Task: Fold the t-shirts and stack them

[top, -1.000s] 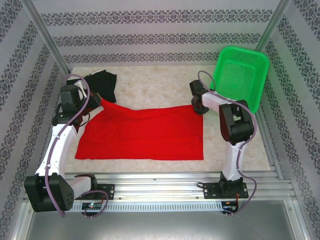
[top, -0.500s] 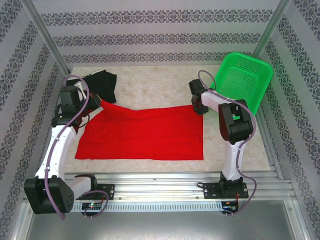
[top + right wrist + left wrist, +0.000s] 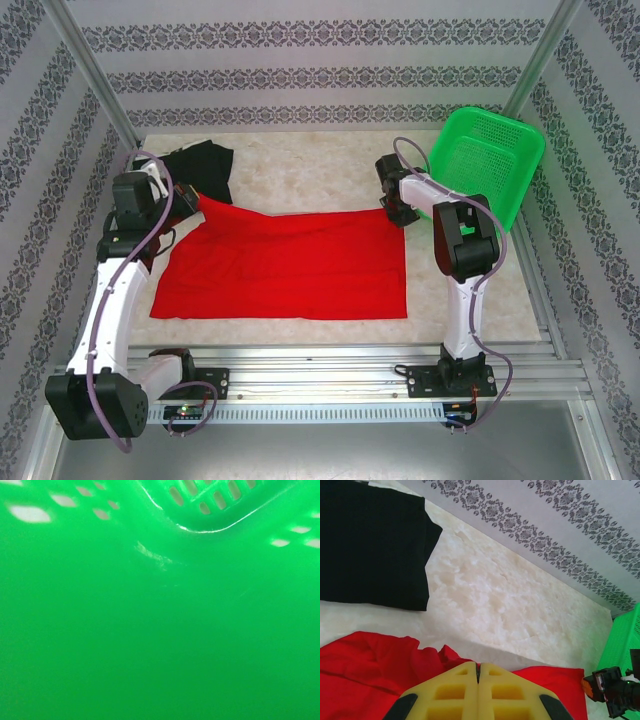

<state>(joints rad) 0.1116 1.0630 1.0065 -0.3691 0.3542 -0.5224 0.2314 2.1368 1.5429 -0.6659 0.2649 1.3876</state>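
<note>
The red t-shirt lies spread flat across the middle of the table, plain side up. My left gripper is shut on its far left corner, which is lifted into a peak. In the left wrist view the yellow fingers meet with red cloth bunched at their tips. The black t-shirt lies folded at the back left, just beyond that gripper, and shows as a dark slab in the left wrist view. My right gripper is shut at the red shirt's far right corner; whether cloth is between its jaws is hidden.
A green mesh basket stands tilted at the back right, close behind the right arm, and its wall fills the right wrist view. Patterned walls enclose the table on three sides. A metal rail runs along the near edge.
The right gripper has closed at the shirt's corner. The basket has shifted slightly right. The left gripper has lifted its corner a bit farther back.
</note>
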